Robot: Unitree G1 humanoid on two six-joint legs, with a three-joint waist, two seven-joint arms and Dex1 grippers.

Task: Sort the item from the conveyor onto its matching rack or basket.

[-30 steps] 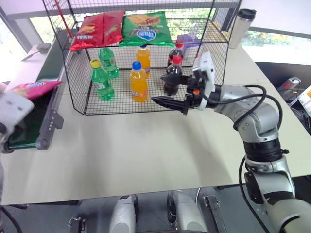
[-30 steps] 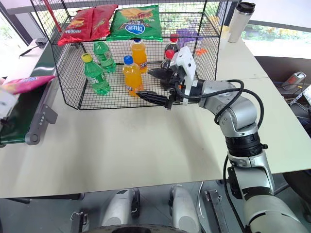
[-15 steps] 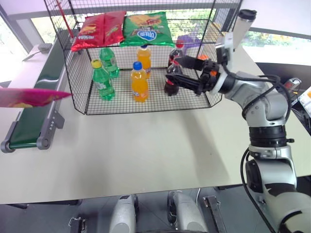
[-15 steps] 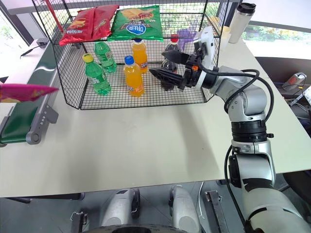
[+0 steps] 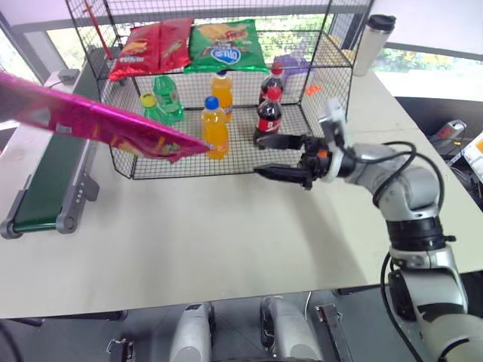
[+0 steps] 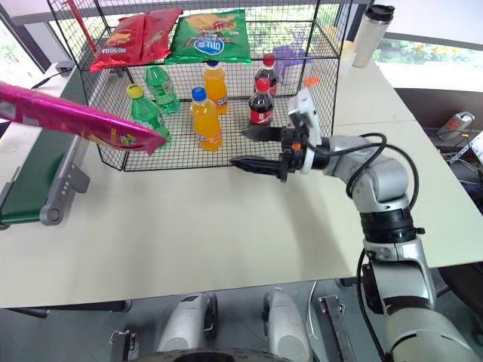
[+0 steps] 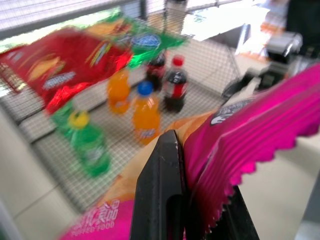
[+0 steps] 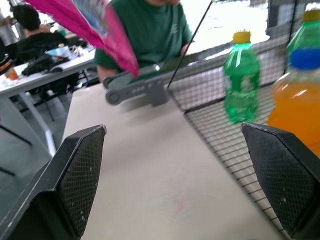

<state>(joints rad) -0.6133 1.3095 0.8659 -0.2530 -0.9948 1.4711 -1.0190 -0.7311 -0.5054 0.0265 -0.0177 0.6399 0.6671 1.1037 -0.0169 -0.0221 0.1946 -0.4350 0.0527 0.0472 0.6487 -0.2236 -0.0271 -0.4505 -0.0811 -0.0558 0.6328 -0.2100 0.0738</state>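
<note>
Left end effector (image 7: 192, 200) pinches the pink crisp bag (image 5: 98, 124); right wrist view catches a green-shirted person (image 8: 150, 30).

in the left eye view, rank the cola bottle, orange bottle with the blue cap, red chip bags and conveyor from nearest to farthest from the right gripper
1. Cola bottle, just behind the right gripper inside the rack.
2. Orange bottle, further to the gripper's left in the rack.
3. Red chip bags, up on the top shelf, far left.
4. Conveyor, along the table's left edge.

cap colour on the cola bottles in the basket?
Red caps on both cola bottles, clearest in the left eye view.
</note>
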